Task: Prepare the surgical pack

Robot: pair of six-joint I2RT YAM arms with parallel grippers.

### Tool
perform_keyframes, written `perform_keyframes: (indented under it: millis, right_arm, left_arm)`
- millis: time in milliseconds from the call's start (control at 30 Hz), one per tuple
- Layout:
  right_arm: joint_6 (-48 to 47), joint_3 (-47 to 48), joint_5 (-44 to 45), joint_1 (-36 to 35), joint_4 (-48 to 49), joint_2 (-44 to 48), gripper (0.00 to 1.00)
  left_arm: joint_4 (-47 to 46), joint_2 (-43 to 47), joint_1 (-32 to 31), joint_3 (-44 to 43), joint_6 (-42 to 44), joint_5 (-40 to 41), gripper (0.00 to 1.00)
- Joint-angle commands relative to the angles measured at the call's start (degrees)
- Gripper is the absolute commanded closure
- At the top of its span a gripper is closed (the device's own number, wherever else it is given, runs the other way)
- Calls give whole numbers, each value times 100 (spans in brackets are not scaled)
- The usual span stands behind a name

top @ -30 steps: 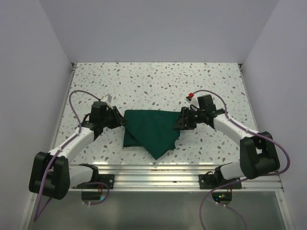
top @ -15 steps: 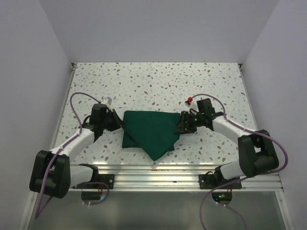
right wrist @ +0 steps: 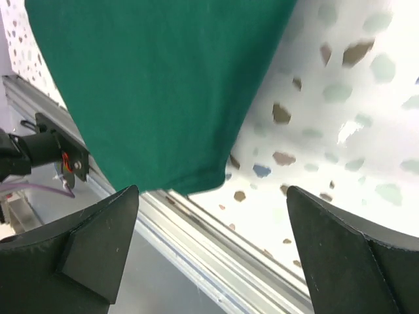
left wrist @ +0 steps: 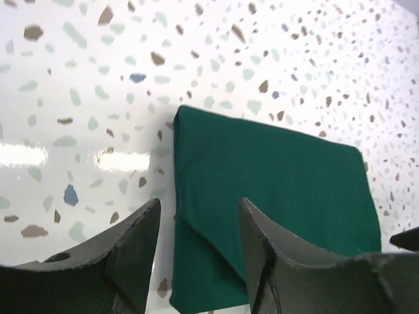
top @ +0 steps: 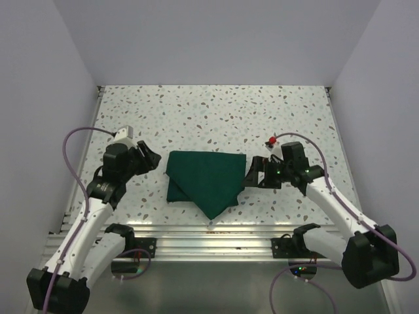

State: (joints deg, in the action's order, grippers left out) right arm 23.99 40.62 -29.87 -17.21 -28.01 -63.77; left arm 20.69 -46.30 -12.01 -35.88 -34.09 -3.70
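Both ends of the cloth (top: 208,180) have been let go. Approx. a sec. ago the left end effector (top: 152,159) and the right end effector (top: 251,175) were set against its left and right ends. Now only the left is seen drawn back, w/ bare surface (top: 216,118) between jaws and fabric; the right is still at the cloth's right edge.

The left end effector is parted to a moderate gap and nothing is held. In its wrist view the cloth lies beyond the fingers (left wrist: 127,255), untouched. The right end effector is spread wide and is also empty, and the cloth's edge is seen ahead of it, not gripped.

The cloth itself has barely shifted. It is left mid-surface between the two arms as a folded bundle, w/ a straight far edge and a pointed flap aimed at the near rail (top: 216,232). No tray, instruments or gauze can be seen; whether they are wrapped inside can't be told.

A side fold is judged done and released. The pointed flap prob. remains to be tucked, so the wrap is judged unfinished. The cloth's near right corner is the likely next grasp.
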Motion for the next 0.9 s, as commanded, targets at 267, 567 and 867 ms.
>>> perform_keyframes:
  millis: [267, 567, 867]
  right_arm:
    - [2361, -2180, -116, -1116, 1452, 1209, 68]
    - [3664, -2999, 288, -1416, 4316, 182, 83]
    - [4176, -2121, 16, -1416, 6000, -1884, 85]
  left_arm:
    - [-688, 122, 41, -34, 175, -693, 56]
    - [-768, -651, 15, -358, 394, -1070, 44]
    - [-584, -906, -459, -754, 754, -676, 43]
